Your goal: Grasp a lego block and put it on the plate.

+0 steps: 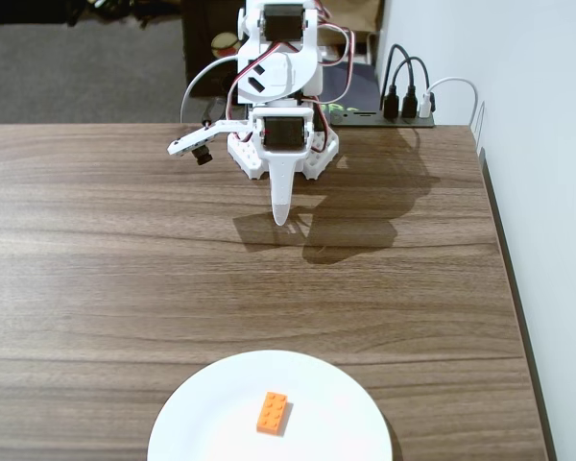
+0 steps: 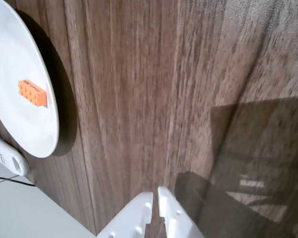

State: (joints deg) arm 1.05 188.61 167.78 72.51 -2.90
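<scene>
Loads of bare wood on the bench (image 1: 106,279) between the arm and the plate (image 1: 211,413), which sits right at the near edge in the fixed view (its lower part is cut off by the frame), while the bench's right edge runs just beside a white wall. The lego block (image 1: 273,412) is lying flat on the plate, a bit off-centre, well apart from the fingers (image 1: 282,219). Those are pinched together with nothing in them, tips pointing down near the arm's base; the wrist view shows only a thin slit between them.
</scene>
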